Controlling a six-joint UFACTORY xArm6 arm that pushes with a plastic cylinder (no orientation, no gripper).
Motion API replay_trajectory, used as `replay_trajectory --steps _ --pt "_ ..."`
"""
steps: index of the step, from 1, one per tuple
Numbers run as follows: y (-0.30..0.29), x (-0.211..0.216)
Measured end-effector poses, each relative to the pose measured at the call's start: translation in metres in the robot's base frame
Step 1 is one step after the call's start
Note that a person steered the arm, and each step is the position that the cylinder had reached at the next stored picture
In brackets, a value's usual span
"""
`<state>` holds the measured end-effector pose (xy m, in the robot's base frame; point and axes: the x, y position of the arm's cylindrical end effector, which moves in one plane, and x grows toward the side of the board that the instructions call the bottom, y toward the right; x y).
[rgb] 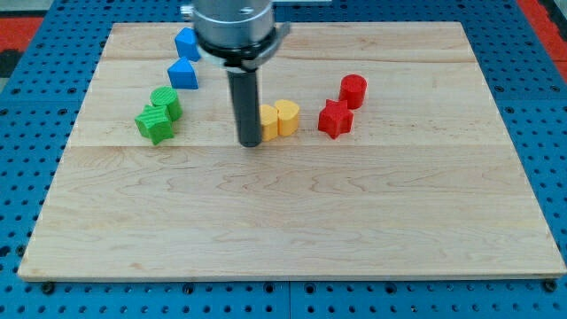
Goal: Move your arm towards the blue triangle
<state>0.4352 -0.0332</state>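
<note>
The blue triangle (182,73) lies on the wooden board (292,221) at the upper left, just below a second blue block (186,42). My tip (250,142) rests on the board near the centre, to the right of and below the blue triangle. It touches or nearly touches the left side of a yellow block (268,120), which the rod partly hides.
A yellow heart-shaped block (287,116) sits right of the first yellow one. A green cylinder (166,102) and a green star-like block (154,123) lie at the left. A red cylinder (353,89) and a red star (335,119) lie at the right.
</note>
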Motion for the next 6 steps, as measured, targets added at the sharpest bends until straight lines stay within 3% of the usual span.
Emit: replay_trajectory --steps 1,3,6 --pt "0.013 -0.011" --pt "-0.042 -0.004" --pt "-0.055 -0.053"
